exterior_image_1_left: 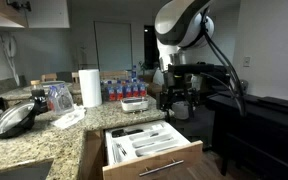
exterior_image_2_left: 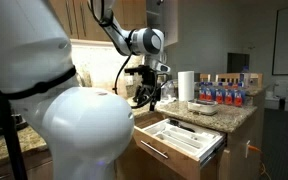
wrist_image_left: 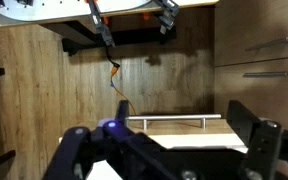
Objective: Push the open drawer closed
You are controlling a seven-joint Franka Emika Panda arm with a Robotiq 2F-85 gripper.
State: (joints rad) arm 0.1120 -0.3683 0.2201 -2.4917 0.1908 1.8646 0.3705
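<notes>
Drawer (exterior_image_1_left: 152,160) is seen pulled open under the granite table (exterior_image_1_left: 39,138) edge in both exterior views, with the white divider tray (exterior_image_1_left: 142,143) exposed. Hand (exterior_image_1_left: 176,98) is held in the air above the drawer's front edge, apart from it. In the wrist view its fingers (wrist_image_left: 74,150) are spread, nothing gripped.

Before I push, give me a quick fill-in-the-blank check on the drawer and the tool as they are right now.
1. The drawer stands ___.
2. The divider tray inside it is ___ in colour.
3. The tool, jaws apart, grips ___.
4. The paper towel roll stands upright on the ___.
Missing words: open; white; nothing; counter.
</notes>
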